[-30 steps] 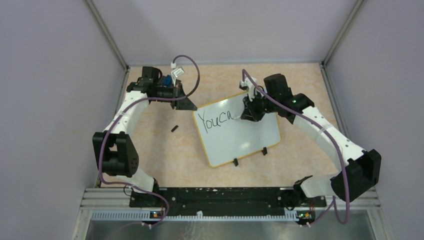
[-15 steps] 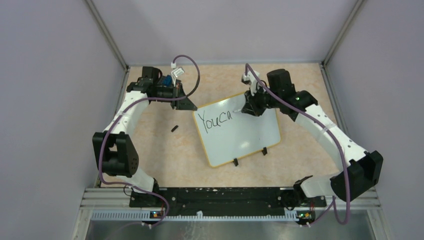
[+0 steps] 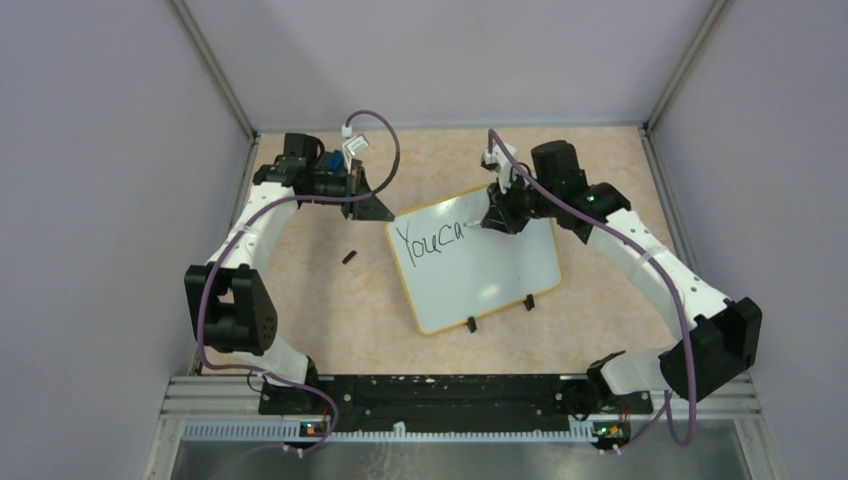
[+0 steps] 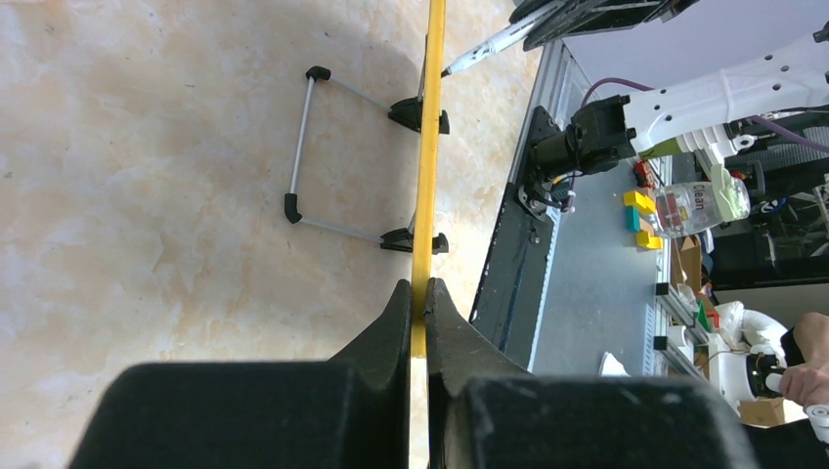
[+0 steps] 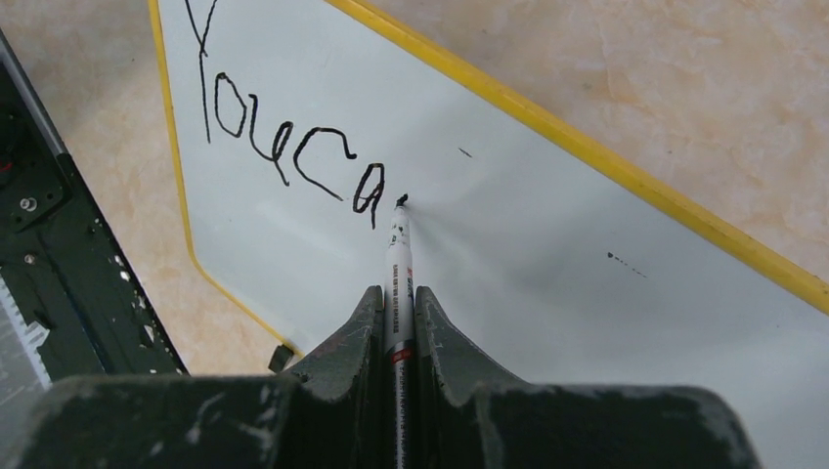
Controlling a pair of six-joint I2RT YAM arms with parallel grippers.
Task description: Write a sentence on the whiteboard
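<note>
On the table [image 3: 330,300], a little right of centre, I see the whiteboard [image 3: 480,275] turned at an angle, its two black clip feet [image 3: 470,324] on the edge nearest the arm bases. My left gripper [image 4: 417,285] is clenched on the board's yellow rim at the far left corner. The left wrist view shows the board edge-on, pinched between both fingers. That view also shows a thin wire stand [image 4: 298,147] running out from the feet on the board's back side. My right gripper [image 5: 396,293] is closed around a white marker [image 5: 397,254], the barrel lying straight between the fingers with the tip pointing away from the wrist. The sentence [image 3: 430,238] reads "Youca" in black along the board's upper left area. The marker tip sits right beside the final "a", at the board's surface, though I cannot tell whether it is pressing on it. The rest of the white face below and to the right of the lettering carries only a couple of faint specks. A small black piece [image 3: 349,256] lies on the table just left of the board, apart from both arms.
</note>
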